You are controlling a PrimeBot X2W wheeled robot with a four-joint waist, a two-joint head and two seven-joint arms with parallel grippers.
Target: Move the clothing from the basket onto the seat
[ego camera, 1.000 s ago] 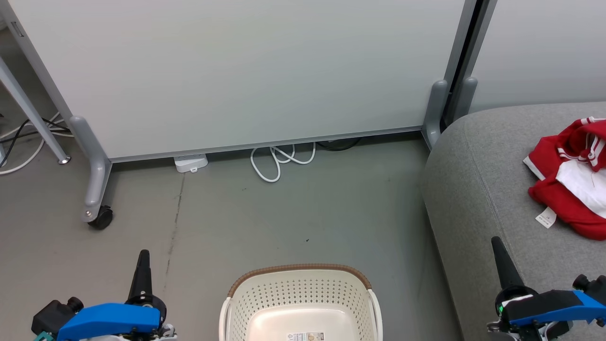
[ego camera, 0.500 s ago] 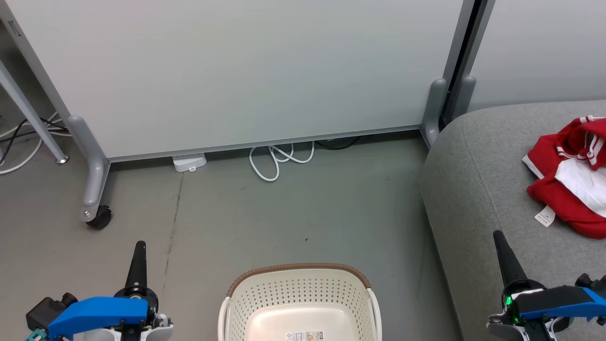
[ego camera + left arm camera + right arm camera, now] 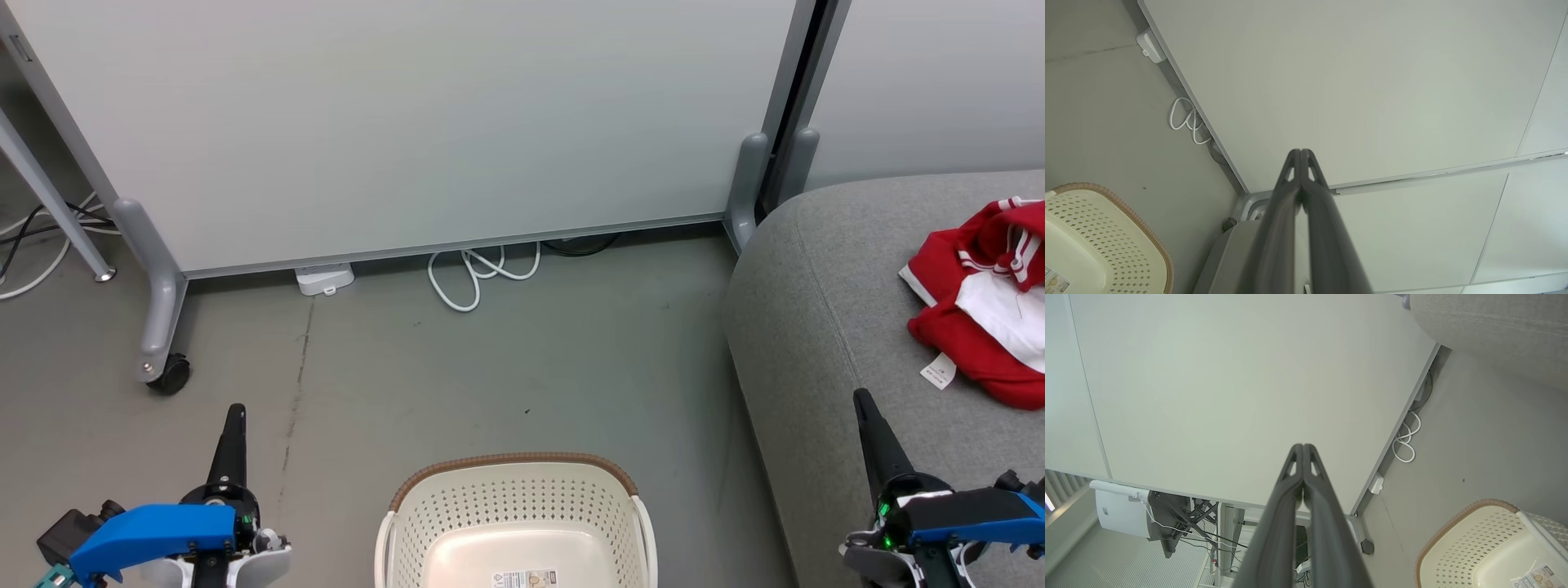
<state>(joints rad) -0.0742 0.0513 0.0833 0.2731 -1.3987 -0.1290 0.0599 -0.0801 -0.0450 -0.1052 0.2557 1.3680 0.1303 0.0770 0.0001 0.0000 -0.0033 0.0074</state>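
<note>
Clothing (image 3: 976, 371) lies heaped on the seat (image 3: 816, 327) at three o'clock; the basket (image 3: 522, 510) at six o'clock shows a bare bottom. Soft, light, floppy fabric: a pinch at a raised fold should lift it. Left hand (image 3: 234, 416) and right hand (image 3: 862, 404) are clenched, empty.

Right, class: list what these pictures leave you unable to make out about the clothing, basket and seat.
clothing: head view, right edge cuts it off; garment count unclear.
basket: head view, bottom edge hides its near half; both wrist views also crop it.
label on the basket floor: too small to read.
seat: right and bottom edges cut it off, head view.
</note>
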